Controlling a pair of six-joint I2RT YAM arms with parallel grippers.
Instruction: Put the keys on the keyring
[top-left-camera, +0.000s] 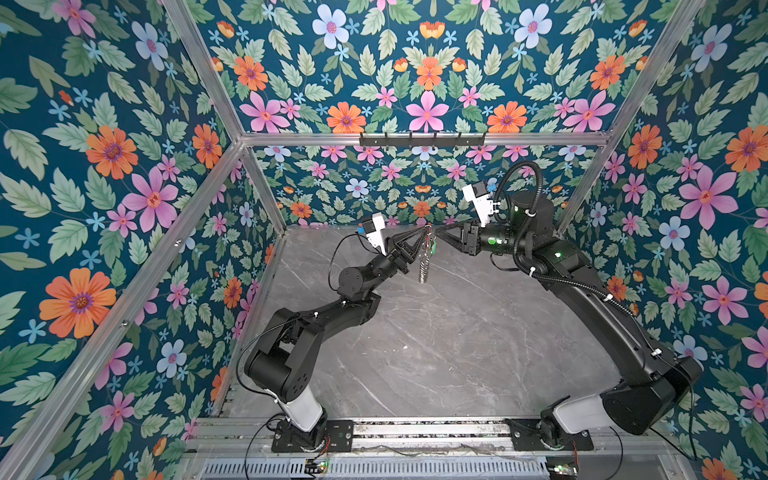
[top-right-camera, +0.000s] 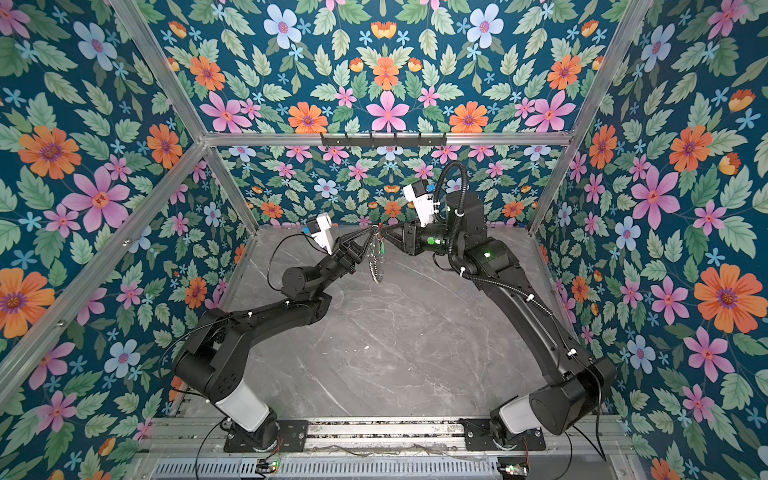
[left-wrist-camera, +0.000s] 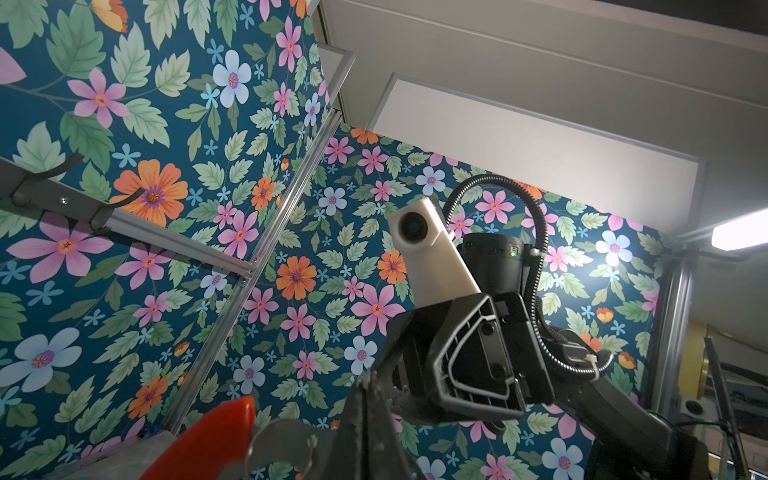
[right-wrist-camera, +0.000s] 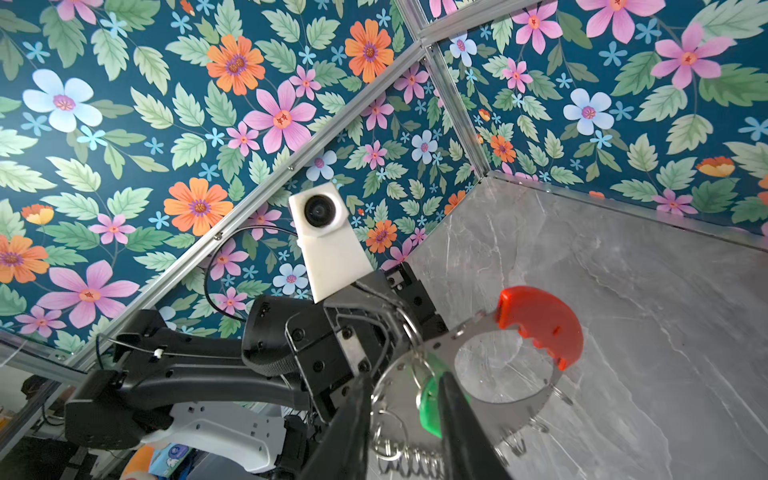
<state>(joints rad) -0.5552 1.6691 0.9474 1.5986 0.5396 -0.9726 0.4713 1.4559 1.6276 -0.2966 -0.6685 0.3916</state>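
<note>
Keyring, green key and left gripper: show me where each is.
keyring (right-wrist-camera: 540, 320), right wrist view, on its red plastic arc.
green key (right-wrist-camera: 429, 405), right wrist view, on the tag's green plastic.
left gripper (top-left-camera: 427, 231), in a top view, midway between its jaw tips.

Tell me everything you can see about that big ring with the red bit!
The keyring is a flat silver metal hoop with little holes and a red plastic arc on one part. Small silver split rings dangle from it. It hangs in the air above the grey table, pinched by the shut left gripper. The fingers of the right gripper stand either side of the band, where a green tag looks to lie against it.
</note>
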